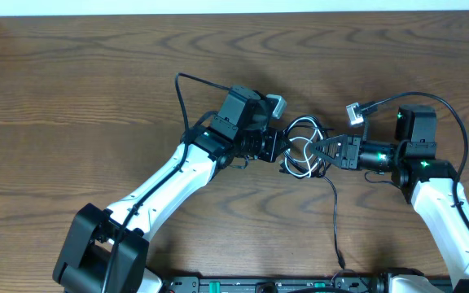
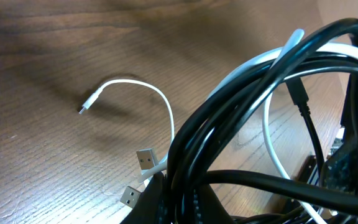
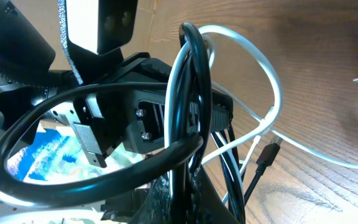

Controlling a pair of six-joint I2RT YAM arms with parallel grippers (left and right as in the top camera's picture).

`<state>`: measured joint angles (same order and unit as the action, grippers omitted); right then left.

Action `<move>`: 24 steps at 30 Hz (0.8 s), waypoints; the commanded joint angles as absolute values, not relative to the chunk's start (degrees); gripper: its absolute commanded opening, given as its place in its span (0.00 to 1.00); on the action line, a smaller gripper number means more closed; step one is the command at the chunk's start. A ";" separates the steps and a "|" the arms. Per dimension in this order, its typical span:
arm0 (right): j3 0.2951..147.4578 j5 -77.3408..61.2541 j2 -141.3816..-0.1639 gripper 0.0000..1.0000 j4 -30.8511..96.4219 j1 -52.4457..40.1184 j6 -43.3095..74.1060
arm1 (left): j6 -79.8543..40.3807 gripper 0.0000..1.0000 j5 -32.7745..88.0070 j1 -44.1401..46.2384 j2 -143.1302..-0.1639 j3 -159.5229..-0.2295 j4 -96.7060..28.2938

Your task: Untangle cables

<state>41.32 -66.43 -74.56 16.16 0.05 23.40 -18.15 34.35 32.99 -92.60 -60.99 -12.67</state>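
- Black cable [image 3: 188, 93] and white cable [image 2: 166, 109] lay looped through each other between the two tool tips. Both judged light, limp, springy and smooth-jacketed.
- Best hold, by judgement: one strand close to a plug, not the whole bundle.
- Left tool [image 1: 282, 150] clenched on black cable loops; right tool [image 1: 322, 151] likewise clenched on black cable.
- Wood-grain table [image 1: 96, 98] beneath both tools.

Overhead, the centre knot covers the tips of the left claw [image 1: 282, 151]; black cable [image 1: 335, 213] and white cable [image 1: 297, 173] there are too small to trace. In the left wrist view, black loops run off the right edge.
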 commanded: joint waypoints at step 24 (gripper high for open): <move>41.89 -60.23 -74.19 0.61 29.30 7.44 8.32 | -24.10 0.07 35.24 32.49 -92.88 -60.42 -16.91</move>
<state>41.32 -59.46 -74.56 27.81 7.29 13.91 -23.38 34.57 32.73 -92.60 -60.99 -16.80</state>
